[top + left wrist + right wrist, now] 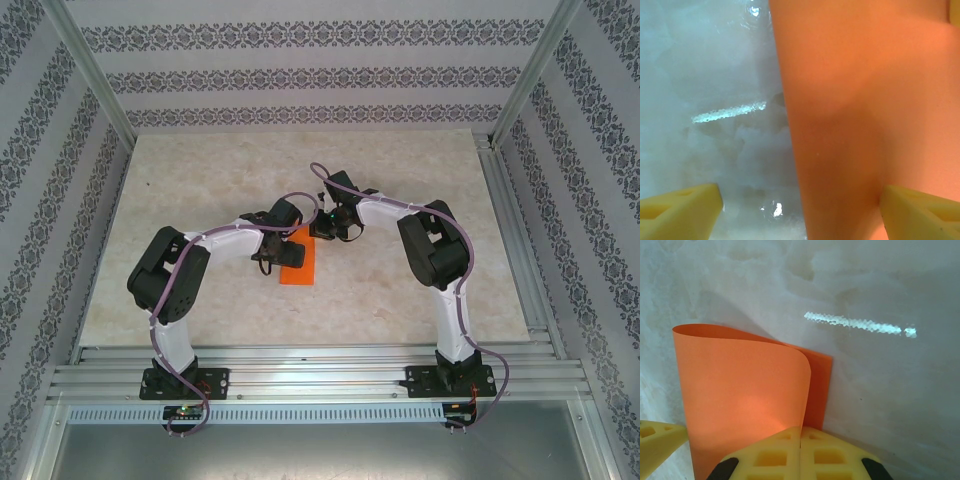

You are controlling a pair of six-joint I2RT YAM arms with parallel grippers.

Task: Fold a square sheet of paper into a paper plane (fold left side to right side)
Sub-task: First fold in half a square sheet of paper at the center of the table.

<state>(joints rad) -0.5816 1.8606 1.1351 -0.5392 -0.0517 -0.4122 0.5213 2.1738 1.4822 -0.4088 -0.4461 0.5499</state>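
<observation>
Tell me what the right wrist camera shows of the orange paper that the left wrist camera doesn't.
Right wrist view: the thin bright orange sheet of paper curls over itself, with a lower layer peeking out on the right. The right gripper is shut, apparently pinching the curled edge.
Left wrist view: the paper looks flat, with one long straight edge. The left gripper is wide open, straddling that edge.
Both: the orange paper, the pale marbled table and a bright glare streak on it.
</observation>
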